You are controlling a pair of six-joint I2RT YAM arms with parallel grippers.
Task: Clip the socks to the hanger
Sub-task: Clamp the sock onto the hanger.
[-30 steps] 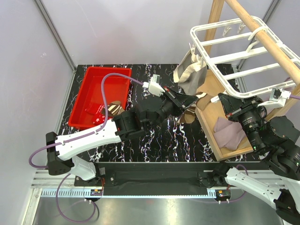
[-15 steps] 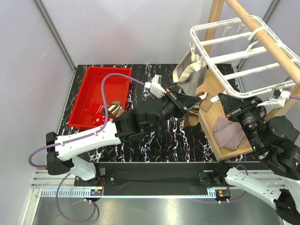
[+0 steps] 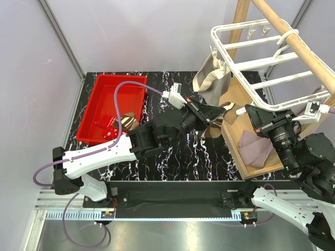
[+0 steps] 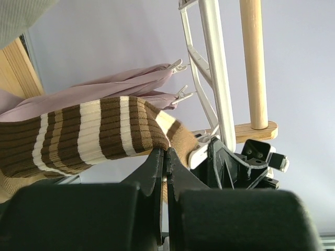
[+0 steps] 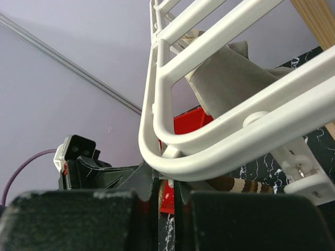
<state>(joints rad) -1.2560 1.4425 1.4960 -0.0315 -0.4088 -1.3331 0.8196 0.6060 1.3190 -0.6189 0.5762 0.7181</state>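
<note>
"Two grippers: how do they stand?"

"The left gripper (image 4: 165, 157) is clamped tight on the striped sock (image 4: 99, 130). It pinches the sock's edge while the rest trails off to one side. The pinched end sits just beside the near corner of the hanger (image 4: 214, 78)."

"And the other?"

"The right gripper (image 5: 166, 191) is squeezed almost closed, right under the hanger's lower rim. Whether it pinches a clip there, I cannot tell."

"Where is the hanger?"

"Hooked over the wooden pole (image 3: 314, 61), tilted, with a grey sock (image 3: 212, 78) hanging off its far corner. A mauve sock (image 3: 256, 146) hangs from its clips, above the wooden board (image 3: 236, 97)."

"Anything different from a second ago?"

"The left gripper has carried the striped sock a little closer to the right one. The hanger's far left corner sits slightly higher. Neither grip has changed."
</note>
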